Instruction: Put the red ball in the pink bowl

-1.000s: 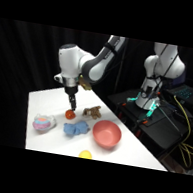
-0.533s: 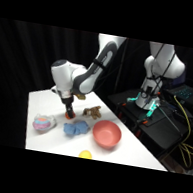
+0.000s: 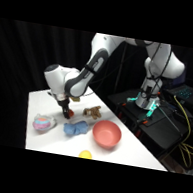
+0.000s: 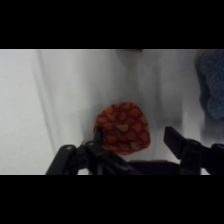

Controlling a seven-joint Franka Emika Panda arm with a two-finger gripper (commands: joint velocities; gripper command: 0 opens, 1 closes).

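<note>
White table (image 3: 131,150) — blue toy (image 3: 76,129) beside red ball (image 4: 123,128)

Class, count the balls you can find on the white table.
2: the red ball between the open gripper's fingers, and a yellow ball at the table's near edge, near the pink bowl. The arm may hide others.

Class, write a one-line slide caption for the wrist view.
Open gripper straddles the red ball on the white table.

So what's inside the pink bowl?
Nothing that shows: the pink bowl looks empty, with its whole bottom in view. The red ball is on the table, between the open gripper's fingers.
</note>
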